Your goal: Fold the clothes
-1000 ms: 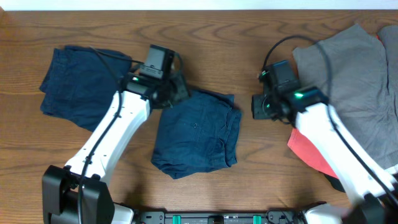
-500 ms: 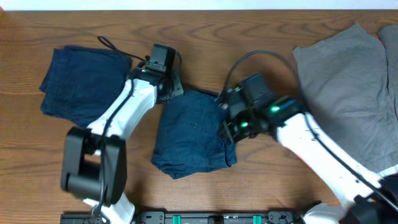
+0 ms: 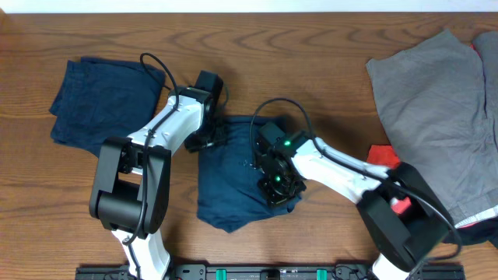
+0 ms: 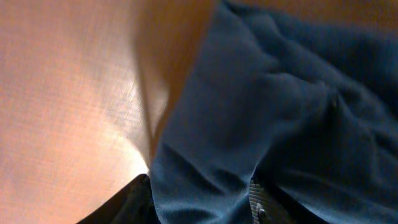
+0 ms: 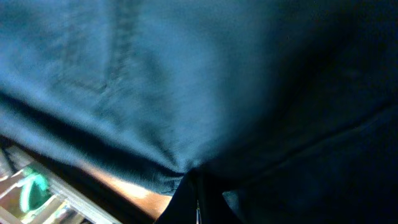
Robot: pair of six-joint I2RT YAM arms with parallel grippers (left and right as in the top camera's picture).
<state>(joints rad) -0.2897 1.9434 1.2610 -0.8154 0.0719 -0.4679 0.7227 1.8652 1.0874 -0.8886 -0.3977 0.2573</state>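
Soft dark navy-blue shorts [image 3: 229,194] lie on the wooden counter [image 3: 327,62]. The right gripper [image 3: 278,190], shut, presses on their lower right side, probably to fold it over. The left gripper [image 3: 208,140] is at their upper-left corner, perhaps steadying; its grip I cannot tell.

I am getting even, soft light overhead, the table [image 3: 311,47] showing only faint shadows; my left wrist view is blurring, glare washing out the wood near the navy shorts [image 4: 280,124]; my right wrist view is running dim and out of focus.
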